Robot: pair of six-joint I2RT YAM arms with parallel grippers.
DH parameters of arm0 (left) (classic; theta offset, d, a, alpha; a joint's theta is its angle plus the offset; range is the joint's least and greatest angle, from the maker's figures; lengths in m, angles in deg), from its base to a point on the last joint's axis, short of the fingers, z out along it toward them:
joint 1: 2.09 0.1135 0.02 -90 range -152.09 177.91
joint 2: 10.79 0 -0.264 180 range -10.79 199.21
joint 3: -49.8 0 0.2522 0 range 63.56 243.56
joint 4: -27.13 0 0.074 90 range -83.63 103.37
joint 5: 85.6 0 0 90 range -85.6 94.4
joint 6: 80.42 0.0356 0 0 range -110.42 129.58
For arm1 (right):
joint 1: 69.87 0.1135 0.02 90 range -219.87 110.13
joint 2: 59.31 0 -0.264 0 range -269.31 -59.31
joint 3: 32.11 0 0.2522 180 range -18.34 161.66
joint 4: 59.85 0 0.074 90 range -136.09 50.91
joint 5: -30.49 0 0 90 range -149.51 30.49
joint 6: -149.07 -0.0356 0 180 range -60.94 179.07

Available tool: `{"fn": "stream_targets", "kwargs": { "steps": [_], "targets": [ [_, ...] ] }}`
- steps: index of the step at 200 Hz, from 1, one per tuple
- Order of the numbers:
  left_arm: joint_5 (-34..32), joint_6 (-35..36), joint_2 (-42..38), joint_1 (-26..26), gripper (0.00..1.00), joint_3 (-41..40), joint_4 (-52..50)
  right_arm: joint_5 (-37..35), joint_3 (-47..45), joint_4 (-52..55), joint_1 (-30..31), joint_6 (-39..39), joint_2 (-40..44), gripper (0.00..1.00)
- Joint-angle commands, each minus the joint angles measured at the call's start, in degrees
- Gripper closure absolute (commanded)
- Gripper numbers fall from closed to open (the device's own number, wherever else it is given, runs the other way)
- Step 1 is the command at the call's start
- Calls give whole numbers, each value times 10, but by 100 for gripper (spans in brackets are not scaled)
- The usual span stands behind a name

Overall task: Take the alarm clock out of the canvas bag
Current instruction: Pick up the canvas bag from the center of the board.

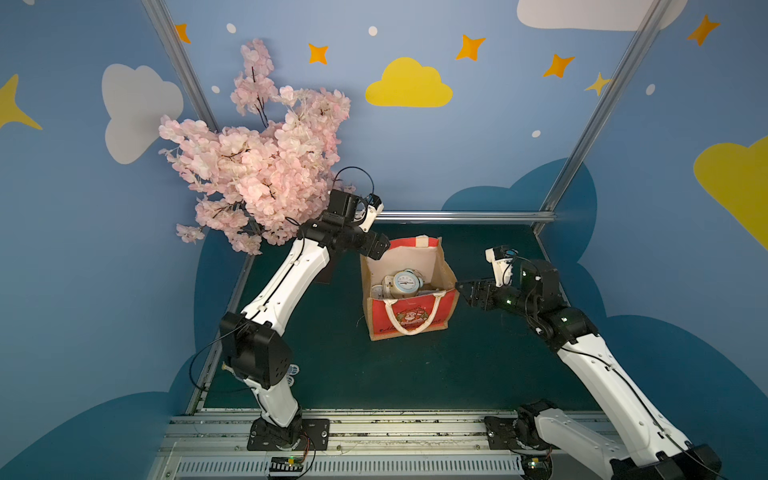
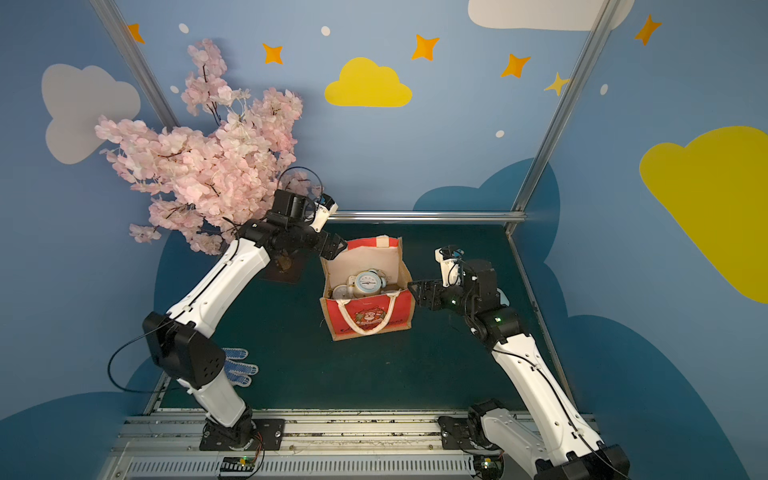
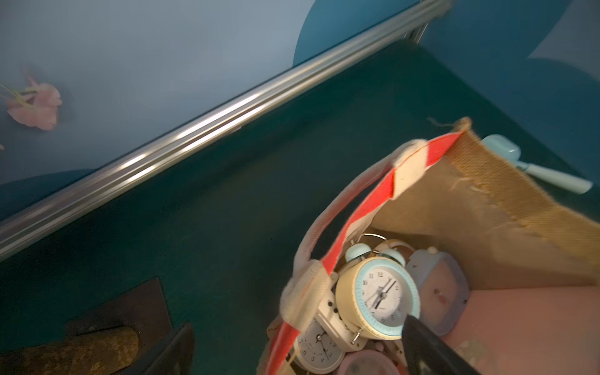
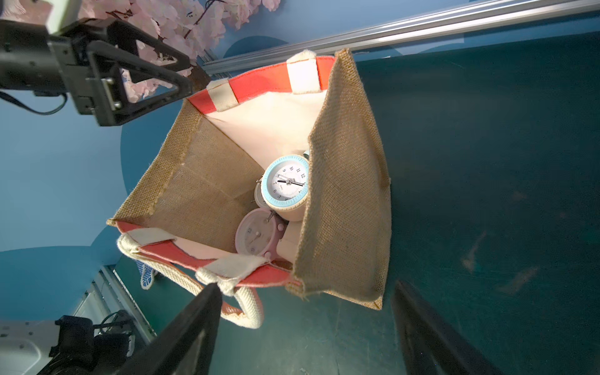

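Cloud-and-star blue walls enclose a dark green worktop (image 1: 415, 374), where the canvas bag (image 1: 382, 318) stands upright and open at centre frame in both top views, its red front panel turned toward the lower edge and a cream handle draped over it. Inside, the alarm clock (image 1: 405, 282), cream with a pale blue bezel, lies dial-up on a heap of other clocks, among them a pink clock (image 4: 256, 237) and a lavender square clock (image 3: 438, 292). A pink blossom tree (image 1: 257, 166) fills the upper left, its branches spreading behind the left arm's wrist. A white dotted glove (image 2: 240, 366) lies at lower left beside that arm, and the left wrist view shows a pale blue handled tool (image 3: 532, 168) on the worktop just past the bag's jute side. The left pincer (image 1: 381, 248) hangs over the bag's upper-left corner, spread wide and empty, one finger outside the wall and the other fingertip (image 3: 409, 321) over the alarm clock's rim; contact cannot be judged. The right pincer (image 1: 462, 289) sits just beside the bag's right wall, also wide apart and holding nothing.
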Motion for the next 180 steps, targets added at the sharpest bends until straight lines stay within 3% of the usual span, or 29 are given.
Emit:
{"fn": "stream_targets", "kwargs": {
  "steps": [1,34,57,102,162,180],
  "targets": [
    [-13,39,35,-1,2,50,-71,-1,15,11,3,-4,6,17],
    [15,61,86,-1,5,115,-118,-14,6,15,3,2,19,15],
    [52,78,89,-2,6,102,-120,-22,4,22,1,6,22,13],
    [66,96,117,-2,12,109,-142,-18,4,19,-1,6,15,13],
    [86,95,153,-3,52,139,-158,-34,-7,21,-5,9,31,12],
    [84,86,160,-3,68,152,-163,-35,-10,24,-7,10,35,11]
  ]
}}
